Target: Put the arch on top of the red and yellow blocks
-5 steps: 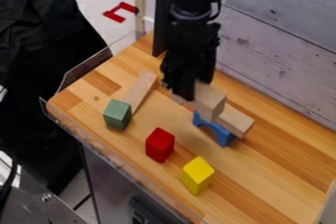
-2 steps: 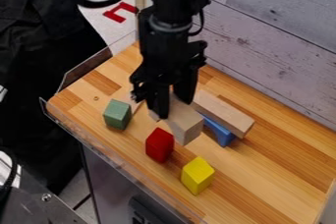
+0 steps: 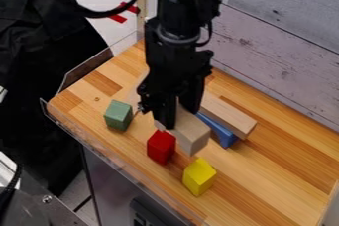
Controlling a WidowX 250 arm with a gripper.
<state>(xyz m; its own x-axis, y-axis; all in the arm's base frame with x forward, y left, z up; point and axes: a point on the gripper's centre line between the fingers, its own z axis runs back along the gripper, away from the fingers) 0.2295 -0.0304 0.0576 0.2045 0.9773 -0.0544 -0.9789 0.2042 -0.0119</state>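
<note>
I have the black arm coming in from the top of the camera view, its wrist close to upright and the gripper (image 3: 180, 119) pointing down over the middle of the wooden tabletop (image 3: 265, 173). My two fingers are closed around a pale wooden arch (image 3: 192, 138), one on each side, hiding part of it. From my camera the arch lies just behind the red wooden block (image 3: 161, 146) and the yellow wooden block (image 3: 198, 176), which stand apart near the tabletop's lower-left edge. A green wooden block (image 3: 118, 116) is nearer the left corner. Toward the wall-side edge, a long pale wooden block (image 3: 228, 114) lies over a blue wooden arch (image 3: 220, 132).
</note>
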